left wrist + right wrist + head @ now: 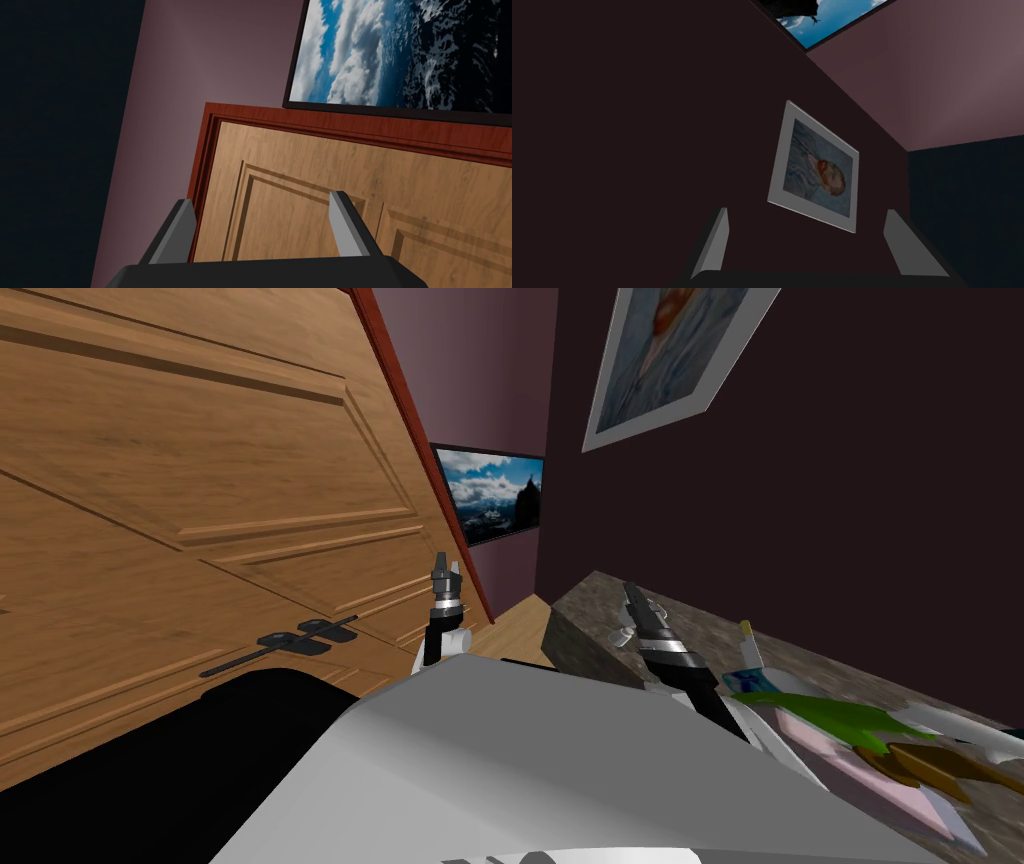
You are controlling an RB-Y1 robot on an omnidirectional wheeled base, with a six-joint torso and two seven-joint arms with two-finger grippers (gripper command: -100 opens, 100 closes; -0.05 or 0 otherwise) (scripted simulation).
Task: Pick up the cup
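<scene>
**Both claws open; cup not told apart on the counter**

In the head view the left claw [446,564] stands upright before a wooden door [200,488]. The door's dark handle [300,640] is off to that claw's left. The right claw [638,600] is over the far end of a speckled counter [705,628]. Clutter lies back along the counter, to the right claw's right: a small pale upright piece [746,638] on a blue-and-white thing [745,680], a green thing [830,716], a flat pink thing [860,763] and a brown thing [930,768]. I cannot tell which of these is the cup. A small clear-and-white thing is nearest, right by the right claw's tips, and the pale piece is just beside the forearm.

The left wrist view makes plain what is small in the head view. That claw's fingers [180,232] stand wide apart, gripping nothing, and aim at the door's panelled corner and its red frame [350,131]. In the right wrist view that claw's fingers [717,245] are likewise spread and grip nothing.
</scene>
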